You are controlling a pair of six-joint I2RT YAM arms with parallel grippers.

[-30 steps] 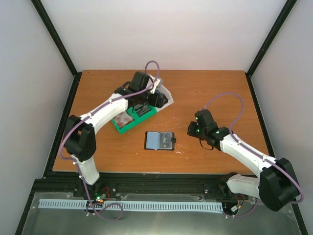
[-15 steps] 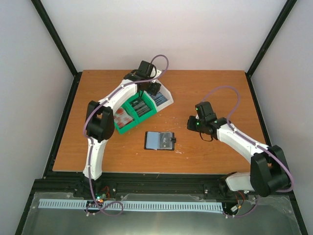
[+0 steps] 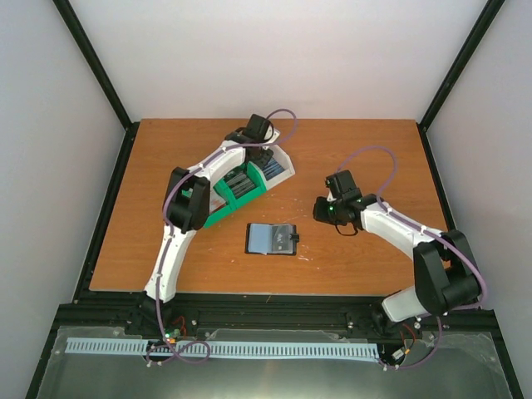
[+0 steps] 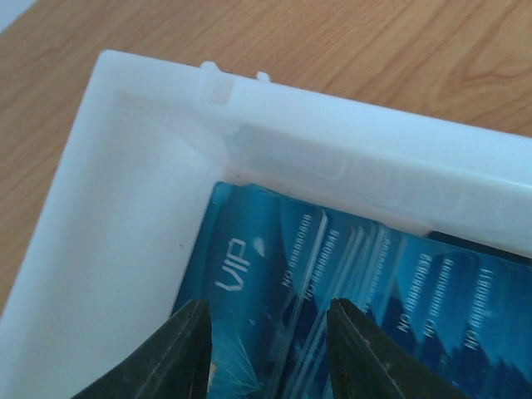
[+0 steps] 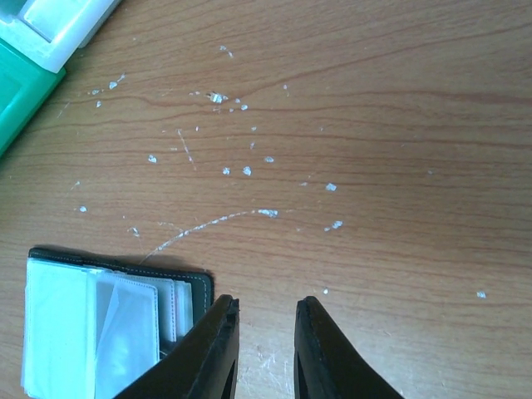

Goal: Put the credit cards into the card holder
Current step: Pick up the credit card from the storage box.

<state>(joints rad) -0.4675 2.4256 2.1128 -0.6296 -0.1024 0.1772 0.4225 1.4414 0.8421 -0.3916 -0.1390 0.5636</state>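
The black card holder (image 3: 271, 238) lies open on the table, its grey-blue sleeves up; its corner shows in the right wrist view (image 5: 108, 320). My right gripper (image 3: 321, 209) hovers open and empty just right of it (image 5: 264, 332). My left gripper (image 3: 264, 156) is over the white end compartment of the bin (image 4: 125, 208), open, jaws straddling a stack of blue credit cards (image 4: 349, 283) marked VIP. The blue cards also show from above (image 3: 275, 171). Dark cards (image 3: 239, 184) sit in the middle compartment. Some red cards show beside the left arm.
The green and white three-compartment bin (image 3: 218, 214) sits at the back left of the orange-brown table, its corner visible in the right wrist view (image 5: 33, 50). Small white flecks (image 5: 241, 170) dot the wood. Black frame posts edge the table.
My left arm has lowered its gripper over the white end compartment. My right gripper has moved slightly left, toward the card holder.
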